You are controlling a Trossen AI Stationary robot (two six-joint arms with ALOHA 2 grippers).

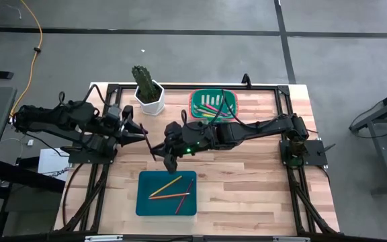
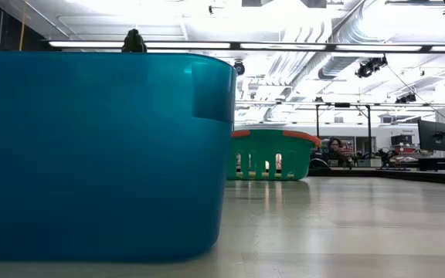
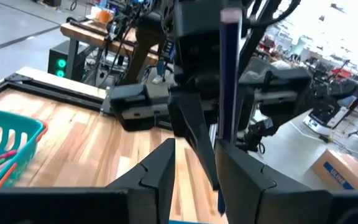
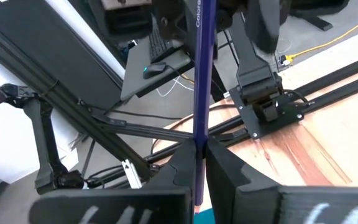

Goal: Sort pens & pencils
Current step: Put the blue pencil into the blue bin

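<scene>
My right gripper (image 4: 201, 149) reaches in from the table's right high above the table and is shut on a dark purple pencil (image 4: 202, 74). The same pencil (image 3: 229, 74) shows in the left wrist view. My left gripper (image 1: 144, 136) is open and faces it from the left; the pencil stands just beyond its fingers (image 3: 160, 168). Yellow, orange and red pencils (image 1: 170, 189) lie flat in the blue tray. The pens (image 1: 212, 104) lie in the green basket (image 1: 195, 101) at the far side. My right gripper pinches the pencil's shaft (image 4: 199, 134) between its two fingers, toward the lower end. The fingers come nearly level from the table's right and lie across the pencil. The pencil is held at a slant, clear of the table, with its long upper part above the fingers.
A cactus in a white pot (image 1: 150, 94) stands at the far left, close behind my left gripper. In the low view the blue tray's wall (image 2: 91, 154) fills the left side and the green basket (image 2: 273, 154) stands farther back. Bare wood lies to the tray's right.
</scene>
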